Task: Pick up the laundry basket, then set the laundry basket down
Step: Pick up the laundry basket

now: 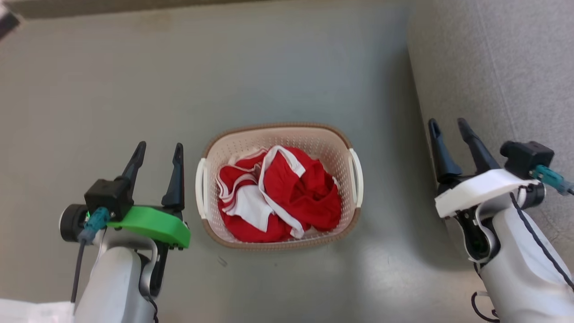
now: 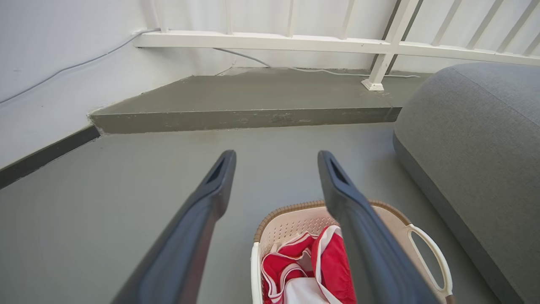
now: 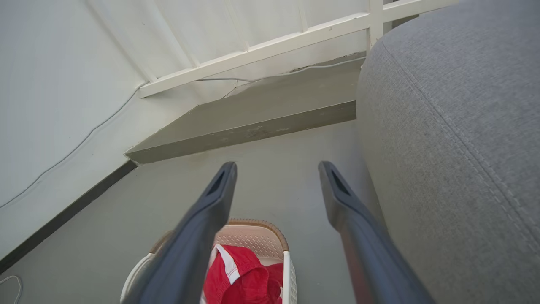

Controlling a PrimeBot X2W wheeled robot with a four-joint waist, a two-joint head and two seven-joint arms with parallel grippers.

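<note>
The laundry basket point(image 1: 314, 139) stands on the grey floor in the middle of the head view, cream and perforated with a brown rim and a white loop handle on each side. Red and white clothes point(image 1: 280, 193) fill it. My left gripper point(image 1: 159, 150) hovers open just left of the basket's left handle, touching nothing. My right gripper point(image 1: 448, 125) is open farther off to the right, beside the sofa. The basket point(image 2: 295, 219) lies low in the left wrist view behind my open left gripper point(image 2: 276, 162). It point(image 3: 261, 238) also sits at the bottom of the right wrist view under my open right gripper point(image 3: 276, 171).
A grey fabric sofa point(image 1: 493, 67) fills the right side, close to my right arm. A raised concrete step point(image 2: 253, 101) and a white railing point(image 2: 295, 42) lie ahead, with a white wall point(image 2: 50, 63) and cable to the left. Bare grey floor point(image 1: 112, 80) surrounds the basket.
</note>
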